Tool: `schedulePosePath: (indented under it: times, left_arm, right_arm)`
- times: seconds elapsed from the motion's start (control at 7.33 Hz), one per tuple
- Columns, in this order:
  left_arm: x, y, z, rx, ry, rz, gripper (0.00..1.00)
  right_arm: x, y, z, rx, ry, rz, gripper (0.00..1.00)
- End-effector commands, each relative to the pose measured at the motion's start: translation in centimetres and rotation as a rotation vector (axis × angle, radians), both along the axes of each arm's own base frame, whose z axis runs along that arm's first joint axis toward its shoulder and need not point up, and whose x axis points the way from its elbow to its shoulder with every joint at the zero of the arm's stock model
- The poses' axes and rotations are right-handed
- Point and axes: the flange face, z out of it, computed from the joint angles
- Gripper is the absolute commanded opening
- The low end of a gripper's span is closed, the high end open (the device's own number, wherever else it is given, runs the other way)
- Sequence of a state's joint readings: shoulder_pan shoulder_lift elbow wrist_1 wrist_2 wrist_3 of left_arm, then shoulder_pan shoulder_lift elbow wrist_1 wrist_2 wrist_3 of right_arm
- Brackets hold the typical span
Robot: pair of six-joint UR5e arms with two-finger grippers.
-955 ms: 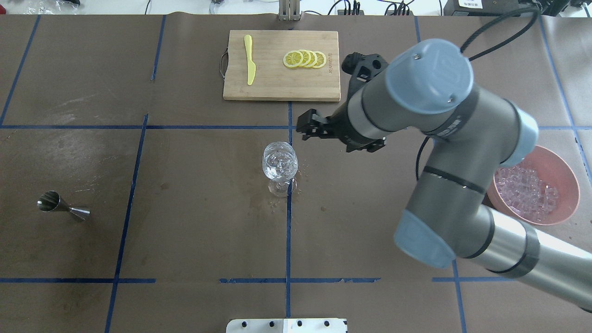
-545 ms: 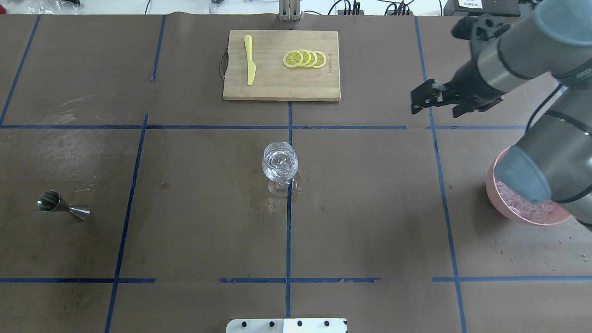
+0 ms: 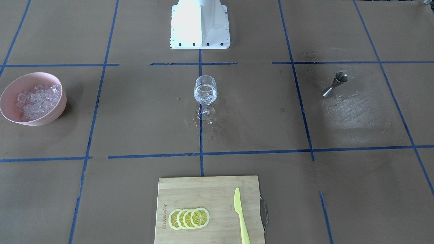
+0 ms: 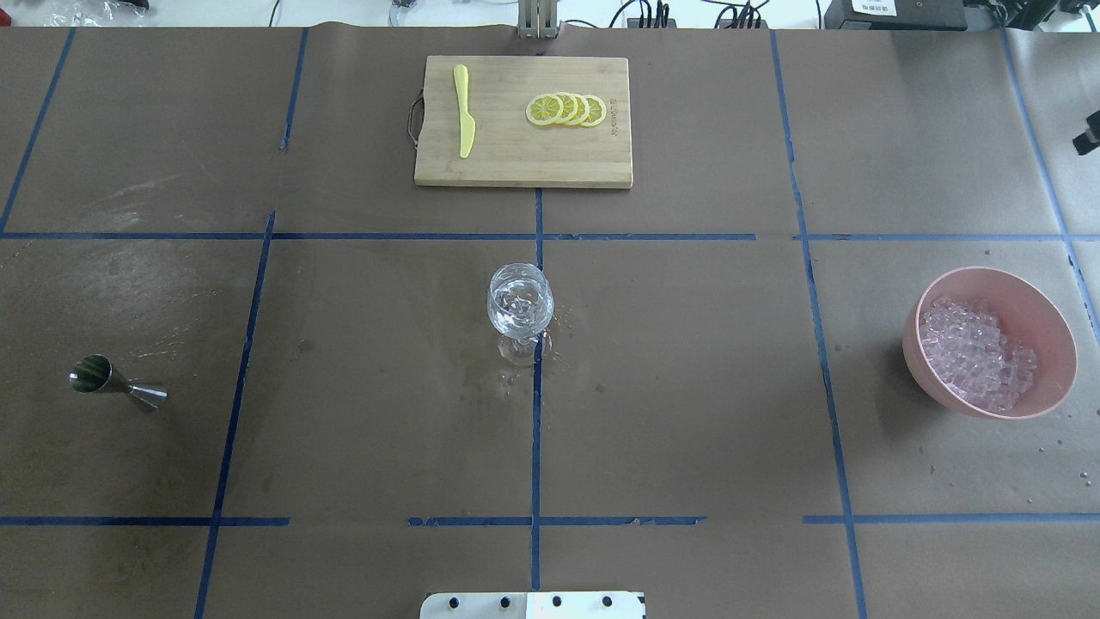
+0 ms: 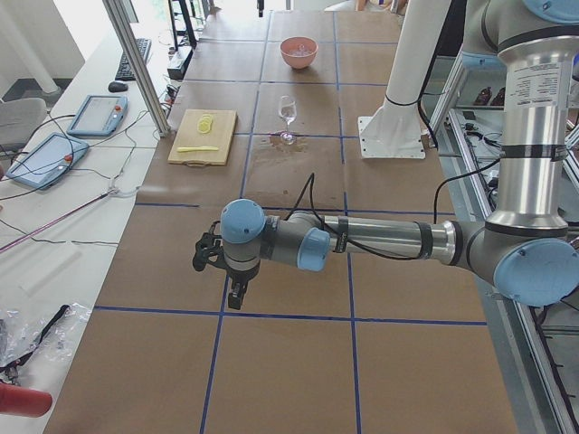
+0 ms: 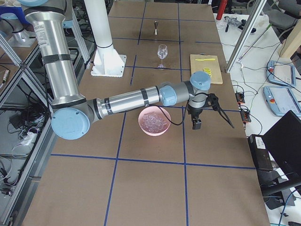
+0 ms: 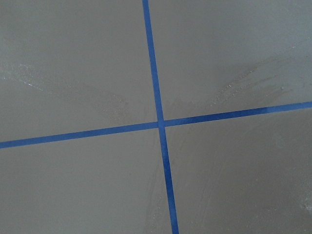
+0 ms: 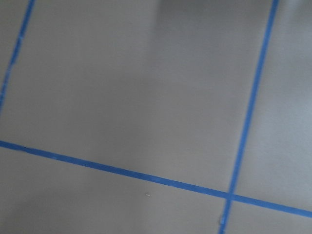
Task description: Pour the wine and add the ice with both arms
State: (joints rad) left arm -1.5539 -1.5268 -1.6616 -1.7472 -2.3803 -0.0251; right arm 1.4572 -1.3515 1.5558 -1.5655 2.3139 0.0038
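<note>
Right arm (image 6: 131,101) gone from middle of overhead frame, now swung out past right edge; left arm (image 5: 380,240) parked off frame too. Right gripper (image 6: 195,124), left gripper (image 5: 233,297): can't tell jaws, too small. Bowl (image 4: 1035,305) at right, uncovered again, most ice (image 4: 975,352) in it. Glass (image 4: 519,305) dead centre, wine (image 3: 205,96) inside, looks like some cubes too. Jigger (image 4: 116,385) far left. Guessing task's basically done.

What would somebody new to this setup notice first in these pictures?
Probably the wine glass standing alone at the table's centre, with clear liquid inside. Next come the pink bowl heaped with ice toward the robot's right, and the yellow lemon slices fanned out on the cutting board at the far edge.
</note>
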Motion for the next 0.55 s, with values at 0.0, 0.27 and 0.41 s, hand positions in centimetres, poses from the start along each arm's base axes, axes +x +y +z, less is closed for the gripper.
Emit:
schedulePosePath:
  times: [0.0, 0.27, 0.41]
  left_arm:
    - [0.0, 1.0, 0.3, -0.005, 0.005, 0.001, 1.0]
    - [0.1, 0.9, 0.2, 0.032, 0.01, 0.002, 1.0]
    - [0.0, 0.9, 0.3, 0.033, 0.01, 0.003, 1.0]
  right_arm:
    - [6.7, 0.2, 9.6, -0.021, 0.051, -0.105, 1.0]
    - [7.4, 1.1, 10.7, -0.039, 0.037, -0.096, 1.0]
    - [7.4, 1.1, 10.8, -0.046, 0.04, -0.085, 1.0]
